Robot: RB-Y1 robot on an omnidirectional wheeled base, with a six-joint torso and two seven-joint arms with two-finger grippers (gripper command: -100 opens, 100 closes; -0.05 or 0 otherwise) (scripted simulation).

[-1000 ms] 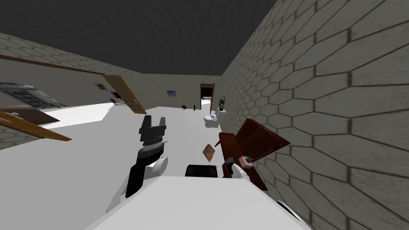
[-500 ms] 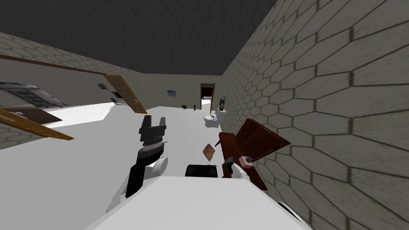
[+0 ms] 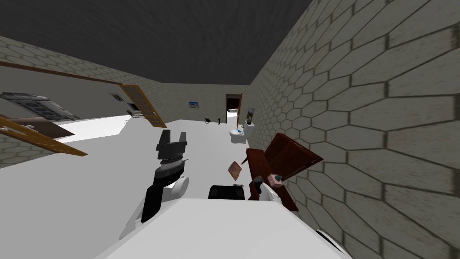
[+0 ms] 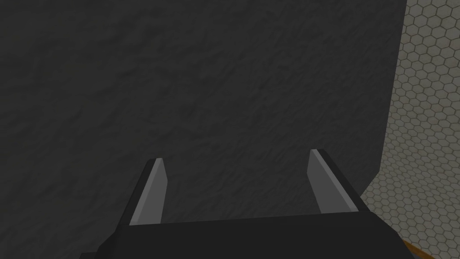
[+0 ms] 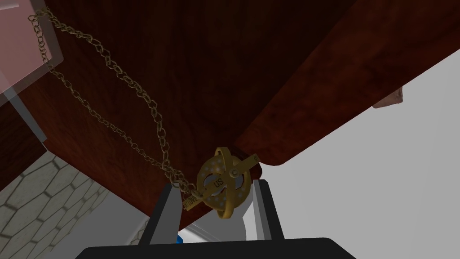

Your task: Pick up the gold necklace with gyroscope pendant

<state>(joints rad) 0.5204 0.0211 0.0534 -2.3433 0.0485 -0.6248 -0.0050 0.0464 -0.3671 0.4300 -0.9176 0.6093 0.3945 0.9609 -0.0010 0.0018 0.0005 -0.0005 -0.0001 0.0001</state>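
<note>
The right wrist view shows the right gripper pinching the gold necklace by its pendant at the dark wooden table's corner. The chain trails toward a pink box. The head view shows the left gripper raised, fingers spread.

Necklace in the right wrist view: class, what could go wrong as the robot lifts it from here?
1. The right gripper pinches only the round pendant at the wooden table's edge; it might slip out and fall to the floor.
2. The chain trails across the table to the pink box; a quick lift could snag there or drag the box.
</note>
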